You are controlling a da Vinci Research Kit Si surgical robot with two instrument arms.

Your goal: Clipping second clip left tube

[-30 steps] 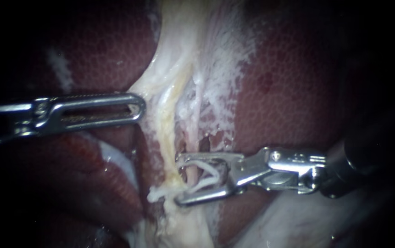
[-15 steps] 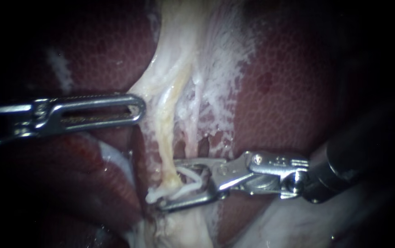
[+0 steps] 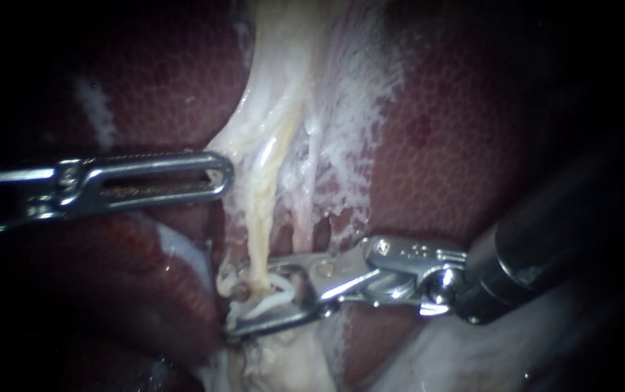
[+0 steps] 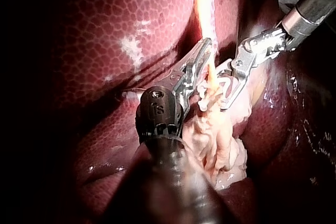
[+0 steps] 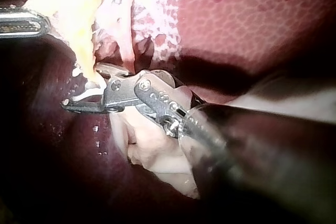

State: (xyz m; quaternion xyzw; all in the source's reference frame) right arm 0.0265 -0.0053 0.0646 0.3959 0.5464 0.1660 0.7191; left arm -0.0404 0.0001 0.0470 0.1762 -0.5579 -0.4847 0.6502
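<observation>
The left tube [image 3: 258, 225] is a yellowish strand running down between pale tissue sheets. My right instrument [image 3: 250, 297] comes in from the right. Its jaws stand around the tube's lower end and carry a white clip [image 3: 277, 299] that straddles the tube. The right wrist view shows those jaws [image 5: 84, 85] reaching under the yellow strand [image 5: 84, 51]. My left instrument [image 3: 219, 174] lies level at the left with slotted jaws together, pinching the edge of the pale tissue [image 3: 243, 138], which tents toward it. In the left wrist view both instruments, left [image 4: 202, 51] and right [image 4: 220, 90], flank the tube [image 4: 210, 72].
Dark red liver [image 3: 457, 145] lies on both sides of the pale band. A second thin pinkish strand [image 3: 305, 218] runs just right of the tube. Whitish lumpy tissue [image 3: 283, 363] sits below the jaws. The right shaft [image 3: 530, 254] slants off to the upper right.
My right instrument has slid left and a little down, bringing its jaws and the clip further across the left tube. The left instrument has stayed in place.
</observation>
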